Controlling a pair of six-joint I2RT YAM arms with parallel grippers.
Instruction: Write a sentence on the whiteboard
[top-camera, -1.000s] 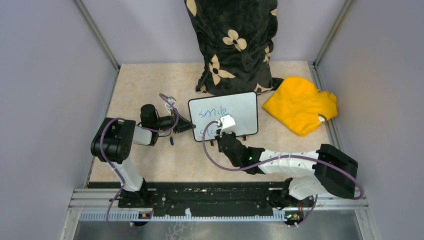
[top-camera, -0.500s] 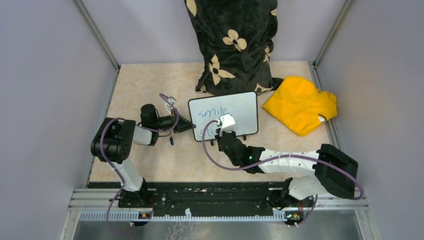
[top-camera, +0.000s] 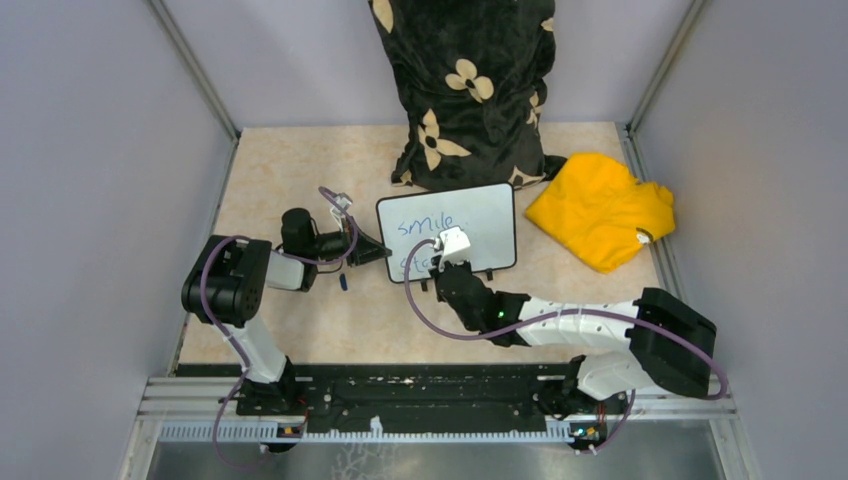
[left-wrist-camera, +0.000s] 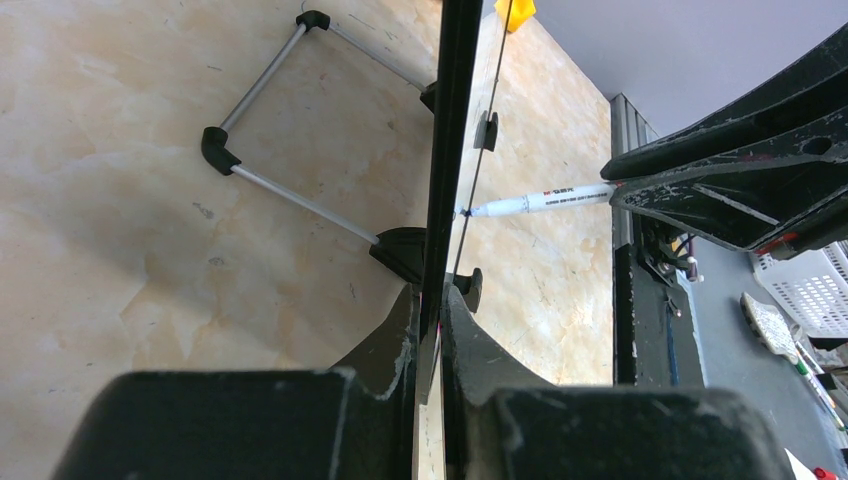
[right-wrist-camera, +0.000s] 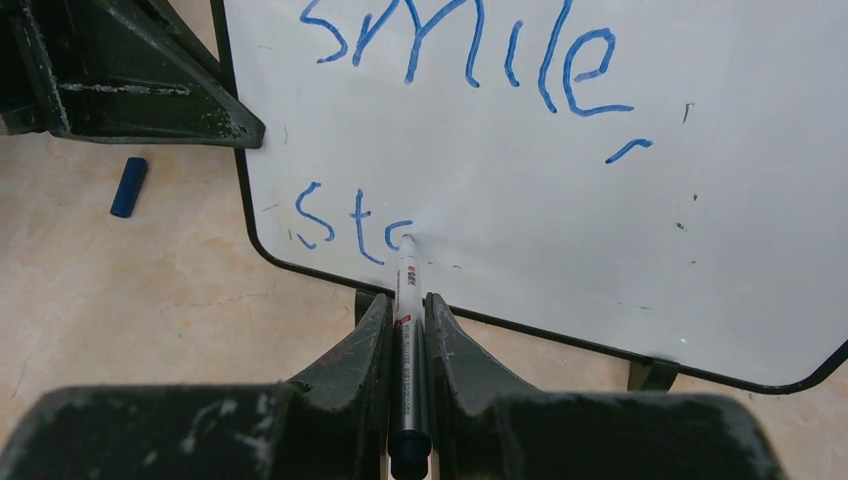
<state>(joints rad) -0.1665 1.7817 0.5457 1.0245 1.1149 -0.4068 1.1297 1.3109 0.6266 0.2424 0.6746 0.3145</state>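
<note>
Right gripper (right-wrist-camera: 407, 302) pinches one marker (right-wrist-camera: 406, 265) against one whiteboard (right-wrist-camera: 600, 250).

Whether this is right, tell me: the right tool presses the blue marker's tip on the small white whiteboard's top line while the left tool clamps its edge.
Wrong: the right wrist view shows the right tool pressing the white-barrelled blue marker on the lower handwritten line, not the top. The left tool clamps the small white dark-framed whiteboard's edge.

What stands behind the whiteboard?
A metal wire stand props the whiteboard; farther back sits a black flowered pillow. From above, the board hides the stand.
</note>
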